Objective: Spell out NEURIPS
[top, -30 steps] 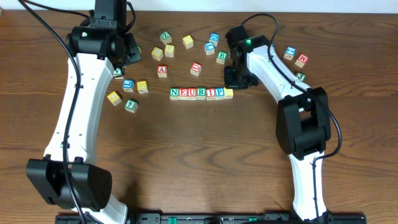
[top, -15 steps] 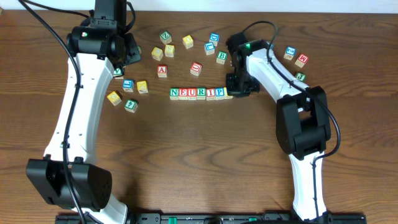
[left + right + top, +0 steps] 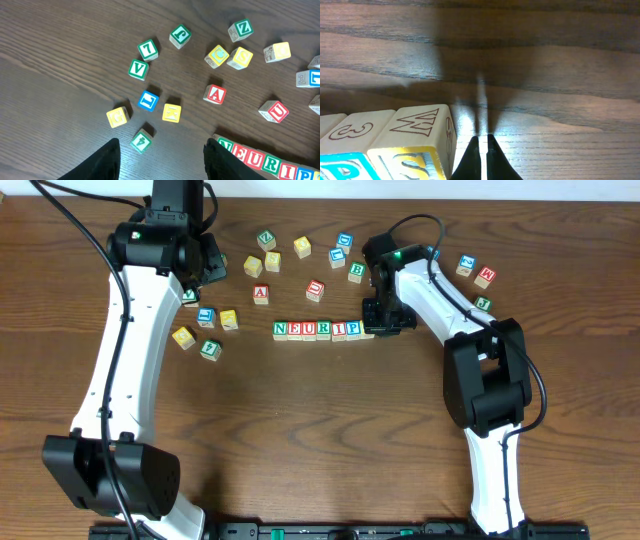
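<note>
Overhead view of a dark wooden surface (image 3: pixel 320 430) with two white robot arms. Just above the middle of the frame, a straight row of wooden cubes (image 3: pixel 317 330) reads N, E, U, R, I, P from left to right. A yellow-topped cube (image 3: pixel 415 150) marked S closes the right end of the row, touching the P. The right end effector (image 3: pixel 481 142) sits low over the surface just beside that cube's right side, with its fingers pressed together and holding nothing. The left end effector (image 3: pixel 161 150) hangs at the upper left of the frame, fingers spread and empty. Loose cubes (image 3: pixel 261 293) with other letters lie scattered above and to the left of the row.
</note>
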Tool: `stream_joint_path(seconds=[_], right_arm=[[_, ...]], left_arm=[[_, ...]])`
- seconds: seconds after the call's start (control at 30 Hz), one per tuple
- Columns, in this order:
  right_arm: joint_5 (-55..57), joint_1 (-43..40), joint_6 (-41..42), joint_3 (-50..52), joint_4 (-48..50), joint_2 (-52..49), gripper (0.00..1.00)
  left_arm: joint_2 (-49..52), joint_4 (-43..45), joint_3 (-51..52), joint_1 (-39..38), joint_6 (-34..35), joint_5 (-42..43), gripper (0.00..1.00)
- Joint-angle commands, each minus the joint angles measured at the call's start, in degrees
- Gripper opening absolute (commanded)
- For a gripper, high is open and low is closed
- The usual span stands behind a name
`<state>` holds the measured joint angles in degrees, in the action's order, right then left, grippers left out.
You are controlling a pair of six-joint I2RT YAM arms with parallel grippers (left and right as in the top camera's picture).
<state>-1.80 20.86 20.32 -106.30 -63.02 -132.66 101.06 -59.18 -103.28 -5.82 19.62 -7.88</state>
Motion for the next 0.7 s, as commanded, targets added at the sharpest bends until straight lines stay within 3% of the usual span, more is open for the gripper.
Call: stream_joint_path(seconds=[0.0,0.67], right_arm=[[-0.74,0.63,-0.68,0.37,-0.04,2.36,0.01],[-0.70,1.97,-1.38,0.35,-0.39,2.36,0.01]], left_arm=[[0.55,-0.13,0.74,0.09,-0.31,-0.74,0.53],[0.55,-0.13,0.74,0.09,-0.31,-0.74,0.53]])
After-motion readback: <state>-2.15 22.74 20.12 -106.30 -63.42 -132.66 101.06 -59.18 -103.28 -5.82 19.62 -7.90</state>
